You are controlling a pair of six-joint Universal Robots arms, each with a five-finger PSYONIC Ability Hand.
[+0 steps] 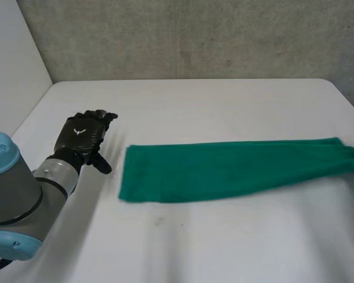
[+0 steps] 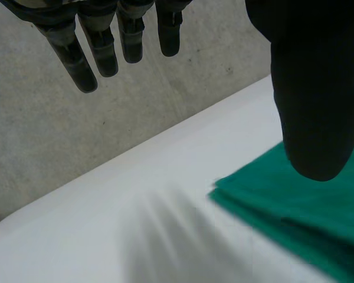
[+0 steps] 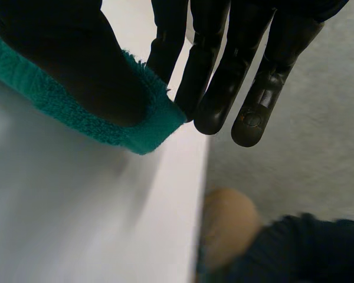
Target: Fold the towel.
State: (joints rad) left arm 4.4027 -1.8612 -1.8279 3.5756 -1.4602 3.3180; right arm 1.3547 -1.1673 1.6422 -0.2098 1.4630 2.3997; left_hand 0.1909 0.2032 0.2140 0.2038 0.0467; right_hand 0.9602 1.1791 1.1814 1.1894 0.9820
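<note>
A green towel (image 1: 224,168), folded into a long narrow strip, lies across the white table (image 1: 194,106) from the middle to the right edge. My left hand (image 1: 82,138) hovers open just left of the towel's left end, apart from it. In the left wrist view its fingers (image 2: 100,47) are straight and its thumb hangs above the towel's corner (image 2: 318,218). In the right wrist view my right hand (image 3: 224,76) pinches the towel's right end (image 3: 106,130) between thumb and fingers, at the table's right edge.
A grey concrete wall (image 1: 194,35) runs behind the table. Beyond the table's right edge (image 3: 186,206), the right wrist view shows a person's hand (image 3: 227,227) and a dark sleeve (image 3: 301,247) over the grey floor.
</note>
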